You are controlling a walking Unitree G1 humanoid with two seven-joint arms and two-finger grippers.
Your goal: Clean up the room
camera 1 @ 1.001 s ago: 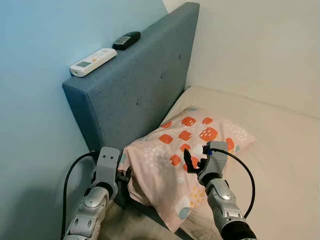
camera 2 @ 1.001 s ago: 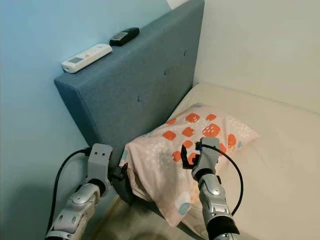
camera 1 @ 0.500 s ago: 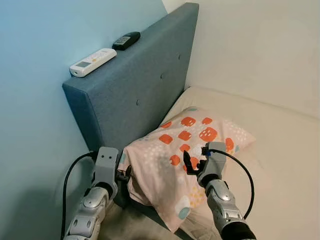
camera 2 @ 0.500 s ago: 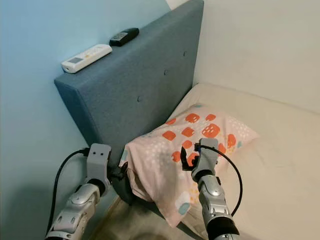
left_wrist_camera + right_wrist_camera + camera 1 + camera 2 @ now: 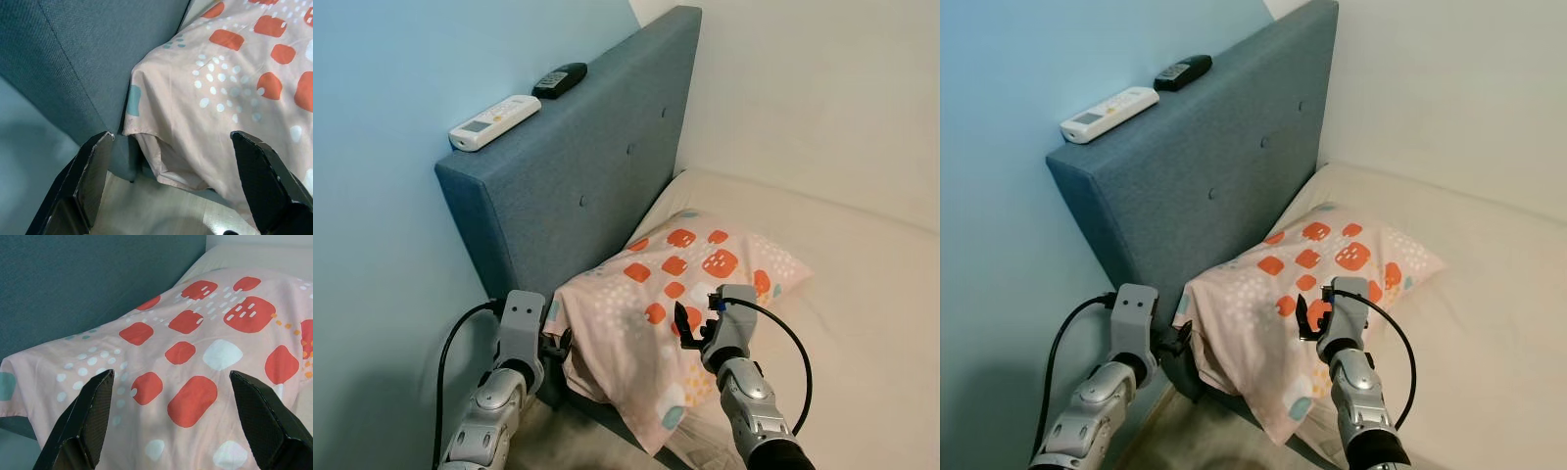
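Observation:
A pink pillow [image 5: 675,284] with orange patches and white dots lies on the bed, leaning against the blue-grey headboard [image 5: 578,166]. Its near corner overhangs the bed's edge. My left gripper [image 5: 558,343] is open beside that overhanging left corner [image 5: 142,98], its fingers [image 5: 93,166] spread wide with nothing between them. My right gripper [image 5: 692,325] hovers just over the pillow's near half, open too, its fingers [image 5: 93,406] straddling the patterned fabric [image 5: 195,352] without gripping it.
A white remote [image 5: 495,121] and a black remote [image 5: 560,79] lie on top of the headboard. The cream mattress [image 5: 862,294] stretches to the right. A light blue wall [image 5: 382,196] stands on the left, and wooden floor [image 5: 146,210] shows below the pillow's corner.
My right gripper has drawn back slightly toward me over the pillow. The left gripper and the pillow have stayed put.

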